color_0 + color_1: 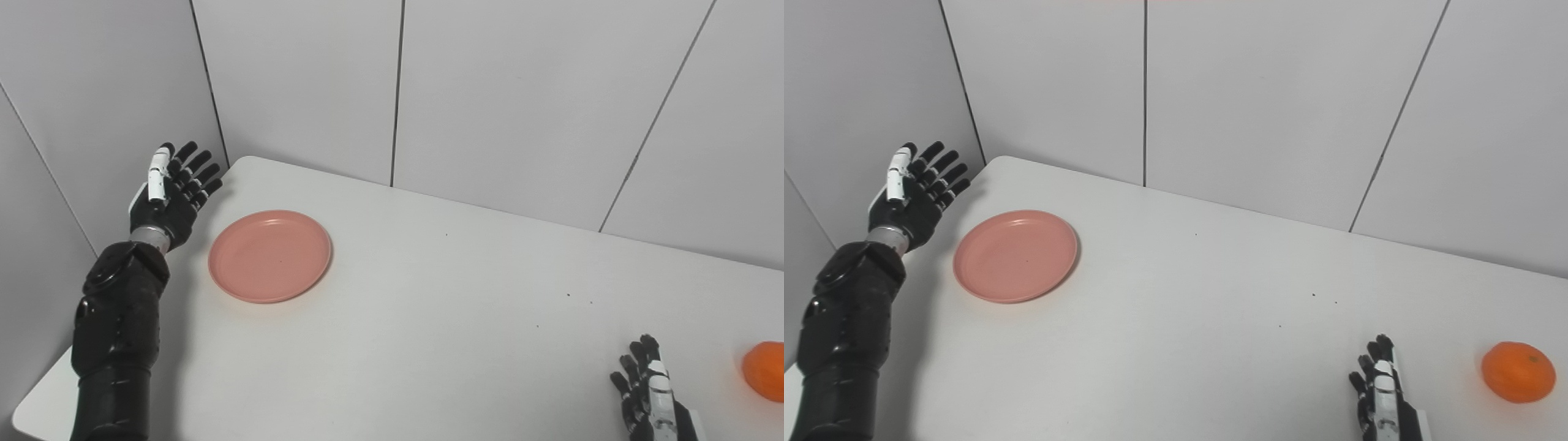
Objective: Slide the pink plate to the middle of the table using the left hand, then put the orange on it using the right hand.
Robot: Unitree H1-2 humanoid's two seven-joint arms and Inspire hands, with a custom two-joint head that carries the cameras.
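While its black fingers (pixel 937 168) were spread apart and extended, holding nothing, the left hand (pixel 909 196) hung over the far left corner of the white rectangular table (pixel 1213 318), palm turned toward the table's middle, with a white strip along its thumb side. From the wrist a short metal collar led down into the bulky black forearm (pixel 845 324), which rose from the picture's bottom left edge.

At about three o'clock from that hand lay the round, shallow pink plastic plate (pixel 1015 255), flat on the tabletop, near the hand but apart from it and well to the left of the table's middle.

The right hand (pixel 1381 392) showed only in part at the bottom edge, at roughly four o'clock from the plate and well apart from it. Its black fingers (pixel 637 361) pointed up and away, slightly separated, with nothing in them; it looked open, low over the table.

At three o'clock from the right hand sat the round, glossy orange fruit (pixel 1518 372), resting on the tabletop near the right edge, beside the hand but not touching it. A few small dark specks (pixel 1323 298) dotted the surface between the plate and the fruit. Grey wall panels (pixel 1249 92) with dark seams stood behind the table.
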